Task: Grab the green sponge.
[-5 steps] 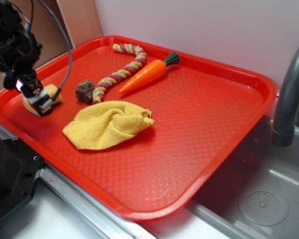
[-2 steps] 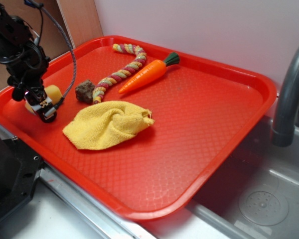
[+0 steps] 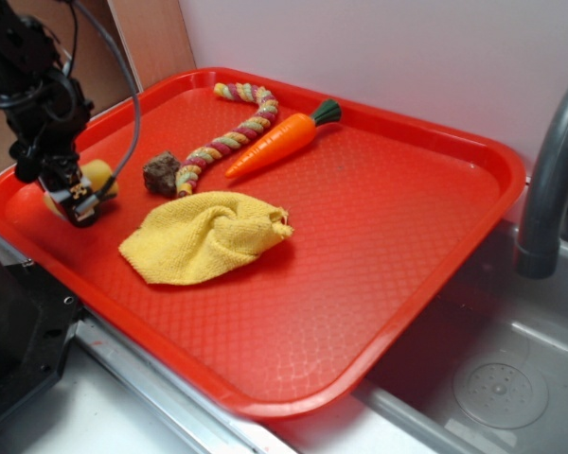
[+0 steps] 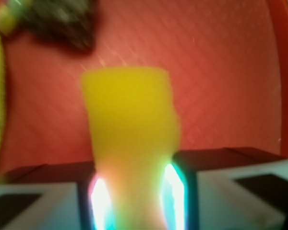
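A: Where was the green sponge (image 4: 129, 139) found, and how far had the grab been carried?

B: It was seen at the near left end of the red tray (image 3: 435, 142), close to the rim. In the wrist view the yellow foam was framed between the two fingers of the tool (image 4: 137, 201), with each pad pressed against a side. The foam appeared pinched narrower at the pads than at its free end, so the tool was judged to be clamped on the sponge.

A: Was the dark scouring face made out?

B: It was not. The wrist view was blurred, and in the exterior view most of the sponge (image 3: 97, 176) was hidden behind the tool (image 3: 76, 200).

A: Could a lift be confirmed?

B: That could not be told. No clear gap under the foam was shown in either view, so the sponge was taken to be at or just above the tray floor. The grip itself was judged done; only raising it clear was thought to remain, if that was wanted.

A: Was anything else caught in the grip?

B: Nothing was. The brown lump (image 3: 160, 174) was seen just beside the sponge but apart from it, and the yellow cloth (image 3: 206, 236) lay nearby, untouched. The rope toy (image 3: 229, 140) and carrot toy (image 3: 282, 139) were well apart, toward the far edge.
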You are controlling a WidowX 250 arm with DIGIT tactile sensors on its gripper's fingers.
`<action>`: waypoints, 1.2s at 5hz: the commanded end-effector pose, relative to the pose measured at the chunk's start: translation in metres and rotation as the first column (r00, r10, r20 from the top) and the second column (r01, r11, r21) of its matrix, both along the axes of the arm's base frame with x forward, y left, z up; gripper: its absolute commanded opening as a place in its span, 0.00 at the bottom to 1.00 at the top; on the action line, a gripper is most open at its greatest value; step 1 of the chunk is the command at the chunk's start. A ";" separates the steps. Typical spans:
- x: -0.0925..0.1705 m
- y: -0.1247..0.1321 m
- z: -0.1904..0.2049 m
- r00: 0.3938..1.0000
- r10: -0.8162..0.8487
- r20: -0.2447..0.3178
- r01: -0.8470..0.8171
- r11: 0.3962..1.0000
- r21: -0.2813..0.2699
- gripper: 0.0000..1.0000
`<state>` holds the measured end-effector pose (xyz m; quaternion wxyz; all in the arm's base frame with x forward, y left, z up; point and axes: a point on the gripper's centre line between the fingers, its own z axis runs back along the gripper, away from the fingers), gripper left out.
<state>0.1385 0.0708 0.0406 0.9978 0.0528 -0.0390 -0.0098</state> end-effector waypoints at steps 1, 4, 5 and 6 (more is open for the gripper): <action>0.024 -0.048 0.081 0.999 0.036 -0.018 -0.036 0.998 -0.055 0.00; 0.031 -0.130 0.157 0.989 0.047 0.137 -0.012 0.969 -0.245 0.00; 0.029 -0.139 0.157 0.986 0.066 0.152 -0.031 0.974 -0.225 0.00; 0.025 -0.135 0.157 0.988 0.081 0.130 -0.053 0.976 -0.210 0.00</action>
